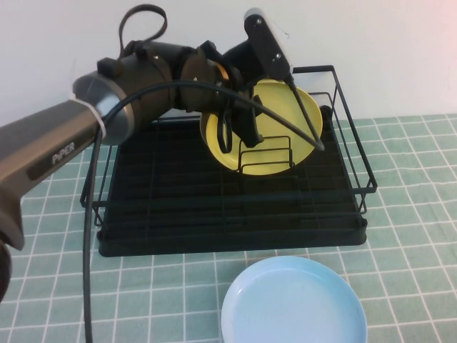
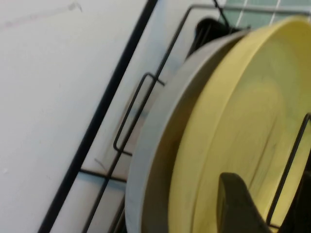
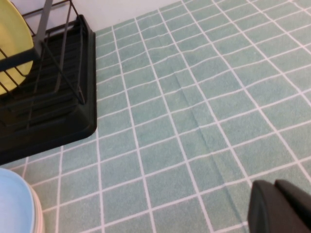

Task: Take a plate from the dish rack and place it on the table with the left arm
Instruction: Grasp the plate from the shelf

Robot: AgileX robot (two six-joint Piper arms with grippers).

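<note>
The yellow plate (image 1: 275, 118) stands upright in the small wire holder at the back right of the black dish rack (image 1: 214, 214). My left arm reaches across the rack. Its gripper (image 1: 238, 132) is open at the plate's left part, fingers spread against its face. In the left wrist view one black finger (image 2: 238, 204) lies in front of the yellow plate (image 2: 243, 121). A grey plate (image 2: 155, 136) stands right behind it. My right gripper (image 3: 279, 206) is shut and empty, low over the green tiled table (image 3: 194, 97). It is out of the high view.
A light blue plate (image 1: 293, 304) lies on the table (image 1: 414, 214) in front of the rack, and also shows in the right wrist view (image 3: 12, 204). The rack's corner (image 3: 58, 111) and holder wires (image 2: 291, 160) stand close around the plate. A white wall is behind.
</note>
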